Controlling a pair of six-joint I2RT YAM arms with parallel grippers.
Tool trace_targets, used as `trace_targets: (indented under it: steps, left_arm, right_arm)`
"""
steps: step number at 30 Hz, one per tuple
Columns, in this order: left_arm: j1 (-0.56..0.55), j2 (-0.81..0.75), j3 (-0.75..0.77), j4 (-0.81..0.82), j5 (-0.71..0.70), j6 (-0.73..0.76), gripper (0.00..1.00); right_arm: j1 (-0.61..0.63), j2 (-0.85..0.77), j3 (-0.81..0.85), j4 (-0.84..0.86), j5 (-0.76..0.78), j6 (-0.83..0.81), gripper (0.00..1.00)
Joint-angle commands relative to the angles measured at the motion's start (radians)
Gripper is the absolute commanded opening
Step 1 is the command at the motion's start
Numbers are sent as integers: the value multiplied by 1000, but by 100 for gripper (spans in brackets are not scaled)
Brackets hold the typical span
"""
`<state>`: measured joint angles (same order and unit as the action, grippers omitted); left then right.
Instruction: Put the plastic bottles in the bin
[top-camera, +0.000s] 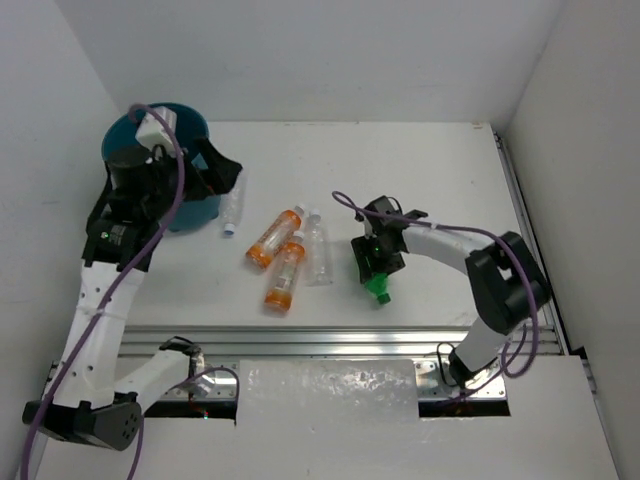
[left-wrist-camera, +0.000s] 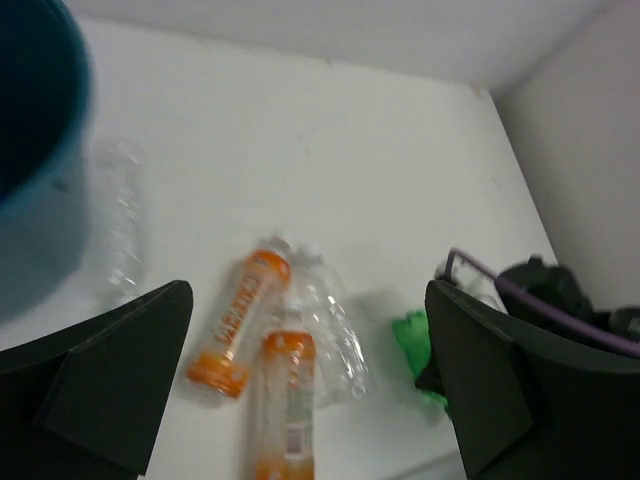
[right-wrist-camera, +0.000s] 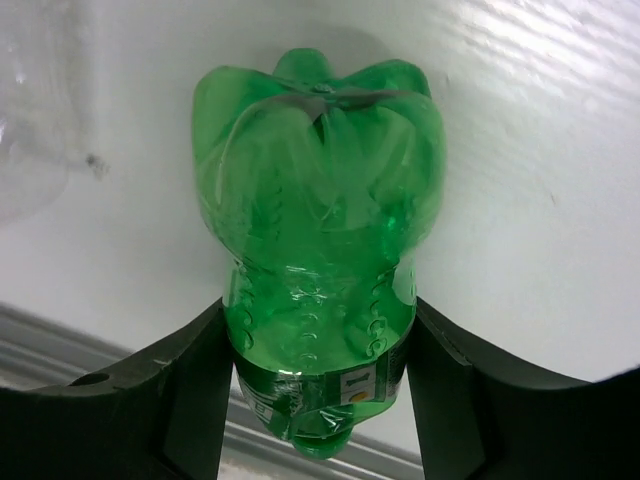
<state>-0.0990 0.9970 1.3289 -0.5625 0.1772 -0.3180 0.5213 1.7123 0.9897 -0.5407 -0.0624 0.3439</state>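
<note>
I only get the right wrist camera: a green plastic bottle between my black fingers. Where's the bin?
Observer: The round teal-blue plastic bin stands at the table's far left corner, well away from your green plastic bottle.
Operator: Any more bottles out there?
Observer: Two orange plastic bottles with white caps lie mid-table.
Operator: What's the other arm doing?
Observer: The left gripper hangs open and empty beside the bin.
</note>
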Motion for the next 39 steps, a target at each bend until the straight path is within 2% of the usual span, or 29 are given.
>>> trace_targets:
  steps: [1, 3, 5, 7, 8, 11, 14, 16, 20, 23, 24, 27, 29, 30, 31, 32, 33, 34, 36, 37, 39]
  left_arm:
    - [-11, -47, -158, 215, 296, -117, 100]
    - [-34, -66, -279, 310, 436, -174, 100]
    - [-88, -73, -353, 434, 487, -238, 100]
    - [-167, -69, -384, 515, 525, -274, 100]
    - [-197, -61, -401, 606, 544, -298, 100]
    - [-312, -26, -386, 682, 570, -313, 100]
    - [-399, -6, -334, 615, 473, -250, 100]
    - [-424, 9, -330, 624, 470, -248, 100]
    - [-543, 55, -317, 682, 484, -242, 100]
    - [-638, 101, -272, 640, 418, -192, 100]
    - [-651, 123, -261, 629, 385, -184, 100]
    - [-670, 155, -252, 656, 406, -191, 100]
    - [-689, 175, -237, 679, 424, -194, 91]
    - [-696, 181, -228, 679, 432, -193, 83]
    - [-706, 190, -206, 661, 429, -185, 43]
    - [-708, 198, -198, 649, 421, -182, 21]
    - [-709, 200, -192, 639, 397, -179, 4]
    - [-709, 196, -180, 615, 381, -174, 0]
    - [-709, 189, -171, 586, 332, -165, 0]
    - [-709, 175, -168, 572, 297, -162, 0]
    - [-709, 164, -165, 564, 266, -162, 0]
  right_arm:
    - [2, -205, -40, 82, -3, -20, 22]
    - [0, -314, -78, 145, -78, -26, 22]
    - [-1, -469, -114, 226, -236, -34, 21]
    - [-3, -583, -123, 272, -415, -28, 22]
    - [-3, -609, -123, 303, -466, -26, 21]
    - [-4, -692, -128, 367, -617, -14, 21]
    - [-3, -779, -152, 448, -709, 10, 21]
    - [-3, -803, -149, 469, -756, 20, 22]
    - [-1, -800, -105, 463, -818, 33, 22]
    - [-1, -792, -88, 472, -855, 44, 22]
    - [0, -793, -88, 479, -884, 47, 23]
    - [-1, -796, -91, 495, -896, 58, 23]
    - [0, -800, -101, 508, -893, 56, 24]
    - [0, -801, -105, 516, -893, 58, 24]
    - [0, -803, -105, 521, -886, 58, 24]
    - [-1, -803, -103, 518, -878, 58, 24]
    - [0, -803, -102, 513, -872, 55, 25]
    - [0, -803, -100, 506, -857, 44, 25]
    - [0, -806, -103, 490, -840, 40, 35]
    - [-1, -813, -115, 487, -811, 40, 51]
    - [-1, -829, -134, 499, -778, 44, 58]
